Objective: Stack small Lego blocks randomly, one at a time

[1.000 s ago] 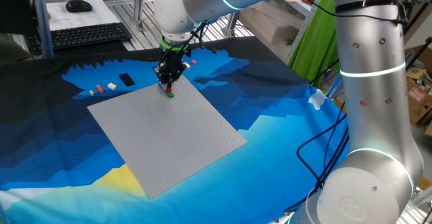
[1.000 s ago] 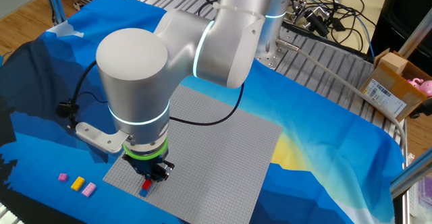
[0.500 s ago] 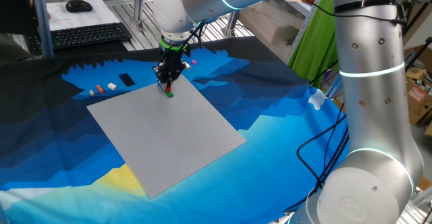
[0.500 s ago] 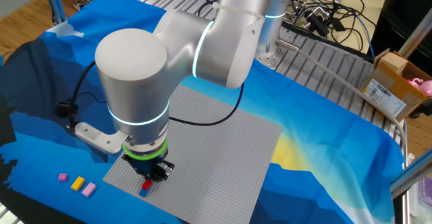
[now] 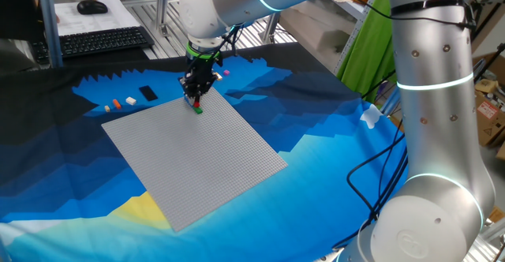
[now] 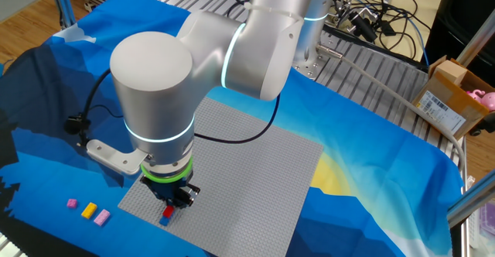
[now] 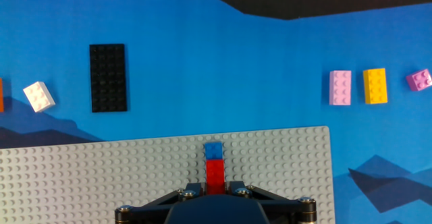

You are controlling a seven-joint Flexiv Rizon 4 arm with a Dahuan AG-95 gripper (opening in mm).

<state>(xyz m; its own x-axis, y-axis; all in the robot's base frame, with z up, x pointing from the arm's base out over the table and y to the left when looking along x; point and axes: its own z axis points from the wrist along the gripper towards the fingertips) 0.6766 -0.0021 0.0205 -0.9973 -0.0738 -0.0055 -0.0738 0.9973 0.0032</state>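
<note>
My gripper point(image 7: 214, 187) is shut on a small red brick point(image 7: 214, 172) near the far edge of the grey baseplate point(image 7: 101, 177). A blue brick point(image 7: 214, 150) sits on the plate right beyond the red one, touching it. In one fixed view the gripper point(image 5: 196, 100) stands upright over a green brick point(image 5: 199, 110) at the plate's far corner. In the other fixed view the gripper point(image 6: 170, 208) holds the red brick point(image 6: 167, 211) just above the blue brick point(image 6: 164, 221). I cannot tell whether the red brick is pressed onto the studs.
Loose on the blue cloth beyond the plate: a white brick point(image 7: 38, 96), a black flat plate point(image 7: 108, 77), a pink brick point(image 7: 340, 88), a yellow brick point(image 7: 375, 86) and a purple brick point(image 7: 420, 80). A keyboard point(image 5: 102, 41) lies at the far table edge.
</note>
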